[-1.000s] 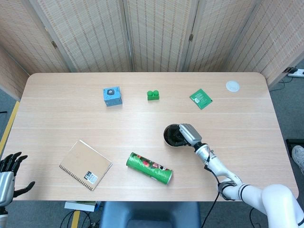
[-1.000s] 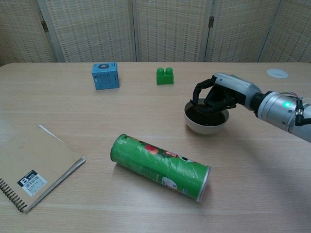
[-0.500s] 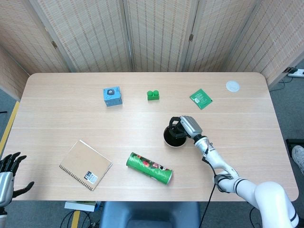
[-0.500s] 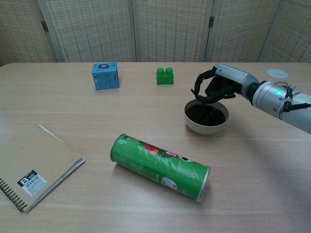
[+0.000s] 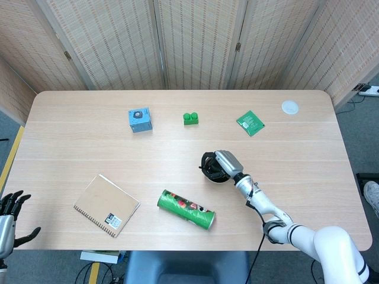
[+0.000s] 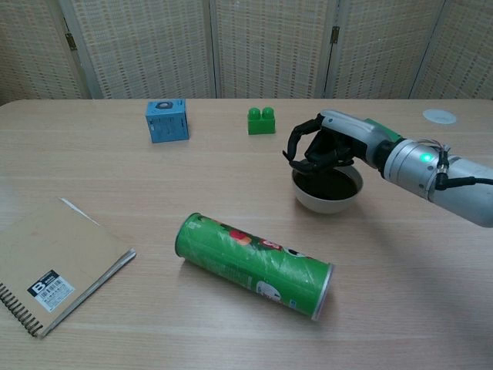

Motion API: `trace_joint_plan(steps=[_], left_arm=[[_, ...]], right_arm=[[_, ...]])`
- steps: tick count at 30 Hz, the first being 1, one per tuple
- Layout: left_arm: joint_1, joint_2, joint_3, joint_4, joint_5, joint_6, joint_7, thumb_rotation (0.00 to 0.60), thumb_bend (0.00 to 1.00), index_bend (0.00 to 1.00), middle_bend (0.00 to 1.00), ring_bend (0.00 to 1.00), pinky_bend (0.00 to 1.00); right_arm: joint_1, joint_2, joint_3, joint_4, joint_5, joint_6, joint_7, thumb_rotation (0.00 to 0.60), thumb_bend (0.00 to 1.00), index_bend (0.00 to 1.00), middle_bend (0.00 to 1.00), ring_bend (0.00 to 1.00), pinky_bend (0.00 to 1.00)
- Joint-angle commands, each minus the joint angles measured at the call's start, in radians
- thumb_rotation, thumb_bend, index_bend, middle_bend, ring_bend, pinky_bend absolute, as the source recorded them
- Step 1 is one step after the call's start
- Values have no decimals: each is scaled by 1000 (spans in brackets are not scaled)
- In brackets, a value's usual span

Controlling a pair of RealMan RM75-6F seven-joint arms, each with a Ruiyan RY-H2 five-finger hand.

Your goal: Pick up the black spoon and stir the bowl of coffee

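The white bowl (image 6: 324,202) of dark coffee (image 6: 336,183) stands right of the table's middle, also seen in the head view as the bowl (image 5: 210,176). My right hand (image 6: 318,147) hovers over its far-left rim with the fingers curled downward. Something thin and dark, which I take for the black spoon, is pinched in those fingers; it blends with them and its end is hidden. From above, the right hand (image 5: 217,164) covers most of the bowl. My left hand (image 5: 8,216) hangs off the table's front-left corner with its fingers apart, holding nothing.
A green chip can (image 6: 254,264) lies on its side in front of the bowl. A brown notebook (image 5: 106,205) sits front left. Further back are a blue box (image 5: 140,119), a green brick (image 5: 190,118), a green packet (image 5: 250,123) and a white disc (image 5: 289,107).
The right hand moved from the bowl's middle to its far rim, then swung left across the bowl. The left hand stayed about where it was.
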Motion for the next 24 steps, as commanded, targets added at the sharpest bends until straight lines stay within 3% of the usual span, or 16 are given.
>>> trace_joint_plan(steps=[1, 13, 16, 18, 20, 24], left_arm=[[0, 0, 0, -1, 1, 1, 0, 600, 195, 221, 154, 123, 177], [2, -2, 3, -3, 5, 2, 1, 600, 195, 221, 154, 123, 177], [-1, -4, 2, -4, 9, 0, 2, 600, 195, 221, 154, 123, 177], [-2, -3, 1, -5, 10, 2, 3, 600, 195, 221, 154, 123, 177], [-2, -3, 0, -4, 10, 3, 2, 600, 195, 221, 154, 123, 177], [-1, -4, 1, -3, 9, 3, 0, 600, 195, 220, 154, 123, 177]], right_arm=[[-16, 20, -21, -32, -15, 15, -3, 600, 541, 765, 996, 1000, 1000], [-73, 88, -45, -64, -11, 54, -35, 600, 543, 765, 998, 1000, 1000], [-74, 91, -47, -66, -12, 54, -49, 600, 445, 741, 997, 1000, 1000], [-75, 93, -50, -73, -14, 52, -58, 600, 274, 612, 995, 1000, 1000], [-78, 94, -52, -79, -15, 56, -66, 600, 168, 493, 994, 1000, 1000], [-86, 99, -54, -93, -16, 62, -75, 600, 86, 332, 990, 1000, 1000]])
